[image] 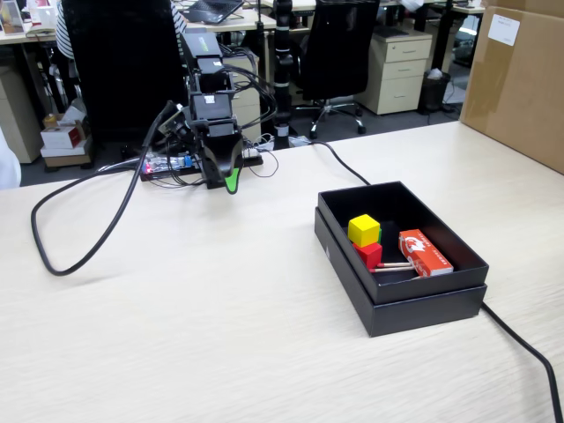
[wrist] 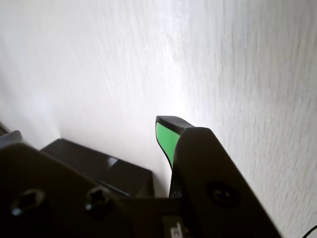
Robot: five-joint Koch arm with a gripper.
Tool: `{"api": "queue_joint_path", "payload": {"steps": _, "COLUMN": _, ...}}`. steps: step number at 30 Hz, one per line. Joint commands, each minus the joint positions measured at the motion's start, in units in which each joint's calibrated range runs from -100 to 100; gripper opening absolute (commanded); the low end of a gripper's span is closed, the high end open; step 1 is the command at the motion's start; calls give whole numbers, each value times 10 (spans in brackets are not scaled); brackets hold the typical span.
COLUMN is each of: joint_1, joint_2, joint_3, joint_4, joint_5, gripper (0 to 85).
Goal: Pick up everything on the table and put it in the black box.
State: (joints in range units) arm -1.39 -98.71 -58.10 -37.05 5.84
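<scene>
The gripper (image: pixel 231 183) points straight down near the far edge of the table (image: pixel 220 335). Its tip is very close to the wood, maybe touching it. In the wrist view only one jaw shows, black with a green strip on its inner face. The other jaw is hidden, so I cannot tell if the jaws are apart or pressed together. The green looks like part of the jaw and not a cube, but I am not sure.

Around the tip the table is bare. A black cable (image: pixel 79 238) loops over the wood on the left side of the fixed view.

The black box (image: pixel 401 295) sits well apart from the gripper, toward the near right corner of the table in the fixed view. Its long sides run from the far edge toward the near edge, a bit slanted. Inside it, by the left wall, the yellow cube (image: pixel 363 229) sits touching the red cube (image: pixel 369 254). An orange-red packet (image: pixel 425 252) and a thin stick (image: pixel 394 266) lie next to them. I see a bit of a green cube in the box. It is mostly hidden behind the others.

So no cube lies loose on the table, and the job looks almost done or done. If the jaws do hold something, the arm must swing right and toward the near edge to get over the box.
</scene>
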Motion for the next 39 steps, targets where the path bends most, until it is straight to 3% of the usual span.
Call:
{"api": "queue_joint_path", "payload": {"steps": 1, "joint_1": -3, "joint_2": -13, "joint_3": -6, "joint_4": 56, "joint_5": 0, "gripper": 523}}
{"api": "queue_joint_path", "payload": {"steps": 8, "joint_1": 1, "joint_2": -13, "joint_3": -94, "joint_4": 167, "joint_5": -10, "gripper": 521}}
{"api": "queue_joint_path", "payload": {"steps": 24, "joint_1": 8, "joint_2": -13, "joint_3": -368, "joint_4": 476, "joint_5": -65, "gripper": 521}}
{"api": "queue_joint_path", "payload": {"steps": 39, "joint_1": 21, "joint_2": -13, "joint_3": -394, "joint_4": 418, "joint_5": -77, "gripper": 516}}
